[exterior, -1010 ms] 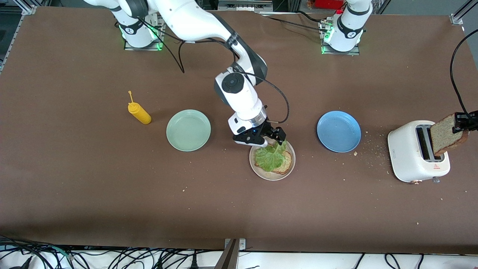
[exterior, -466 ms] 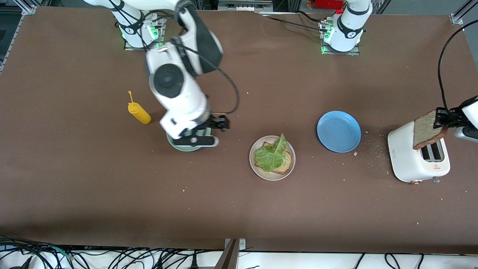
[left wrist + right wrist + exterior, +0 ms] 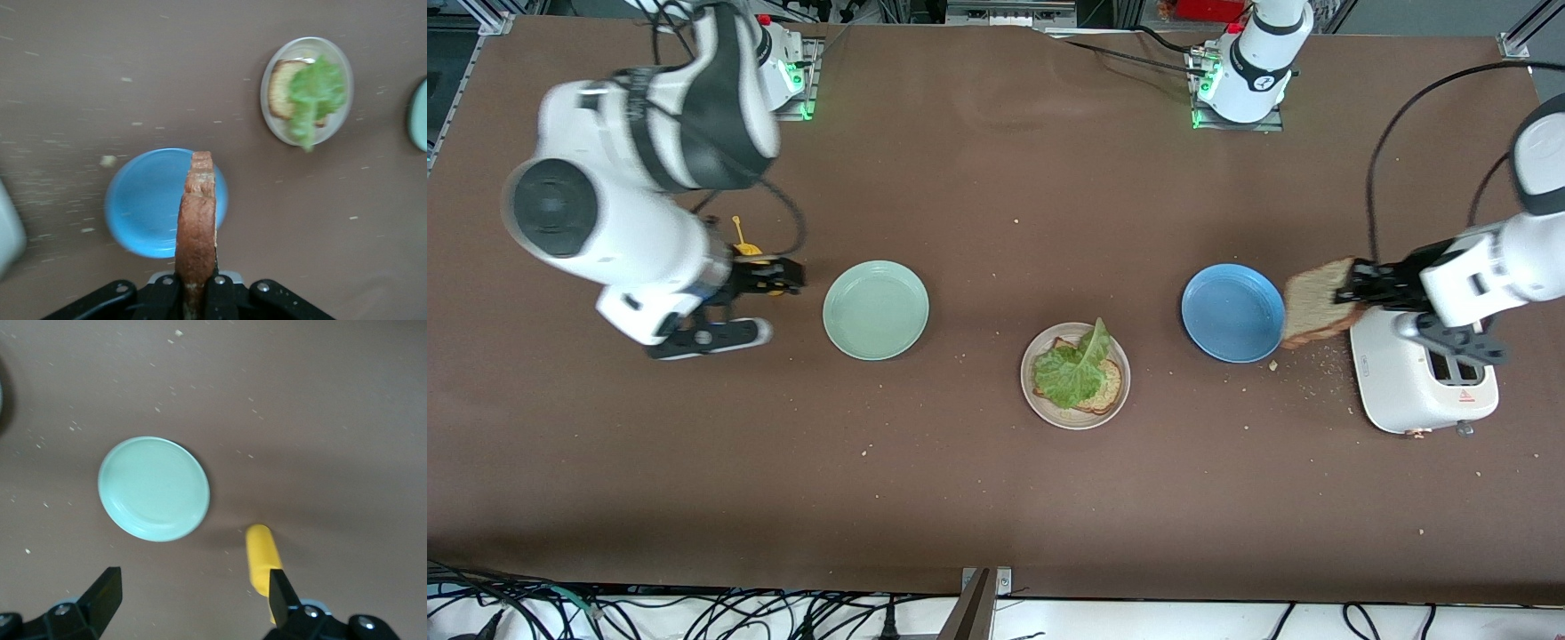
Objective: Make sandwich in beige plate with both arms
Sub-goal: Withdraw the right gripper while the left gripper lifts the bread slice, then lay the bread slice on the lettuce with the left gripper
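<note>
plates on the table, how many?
3, in a row: mint-green plate toward the right arm's end, beige plate mid-table, nearest the front camera, blue plate toward the left arm's end.

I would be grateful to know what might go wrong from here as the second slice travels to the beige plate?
1. The left gripper pinches the bread slice by one edge only; it may slip or tear.
2. The lettuce leaf curls upward on the beige plate, so the slice may land tilted.
3. The right gripper, open, hangs over the yellow bottle and might roll it away if lowered.
</note>
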Robot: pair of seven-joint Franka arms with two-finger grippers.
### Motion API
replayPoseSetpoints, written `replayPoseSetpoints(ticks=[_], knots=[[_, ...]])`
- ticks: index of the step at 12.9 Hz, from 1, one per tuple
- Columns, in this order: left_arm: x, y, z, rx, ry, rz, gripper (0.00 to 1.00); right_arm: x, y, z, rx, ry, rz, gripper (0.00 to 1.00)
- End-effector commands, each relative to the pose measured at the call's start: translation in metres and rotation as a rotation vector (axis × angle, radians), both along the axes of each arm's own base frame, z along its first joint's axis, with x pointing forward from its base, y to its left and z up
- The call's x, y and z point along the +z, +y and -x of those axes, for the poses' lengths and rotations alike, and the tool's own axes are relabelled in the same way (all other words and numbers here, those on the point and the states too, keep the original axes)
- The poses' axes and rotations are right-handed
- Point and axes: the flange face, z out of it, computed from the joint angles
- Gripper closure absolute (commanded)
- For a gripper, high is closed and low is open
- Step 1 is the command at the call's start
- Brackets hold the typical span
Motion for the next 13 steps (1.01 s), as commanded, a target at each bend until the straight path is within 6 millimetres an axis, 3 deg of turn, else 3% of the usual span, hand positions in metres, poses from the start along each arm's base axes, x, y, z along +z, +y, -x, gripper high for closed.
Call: replayPoseSetpoints(ticks=[1, 4, 5, 8, 13], knots=[[-0.033, -0.068, -0.01, 0.101, 0.137, 0.167, 1.0, -0.009, -0.054, 0.028, -0.009, 0.057, -0.037, 0.03], [-0.068, -0.102, -0.034, 0.228, 0.143, 0.422, 1.0, -0.015, -0.072, 0.032, -0.03, 0.069, -0.015, 0.03], [-0.088, -0.113, -0.039, 0.239, 0.136, 0.471, 1.0, -0.018, -0.077, 0.033, -0.037, 0.068, -0.021, 0.03], [-0.166, -0.126, -0.056, 0.24, 0.06, 0.585, 1.0, -0.02, -0.086, 0.036, -0.051, 0.068, -0.028, 0.03], [-0.228, -0.14, -0.057, 0.224, -0.02, 0.734, 1.0, -0.02, -0.086, 0.036, -0.052, 0.068, -0.029, 0.03]])
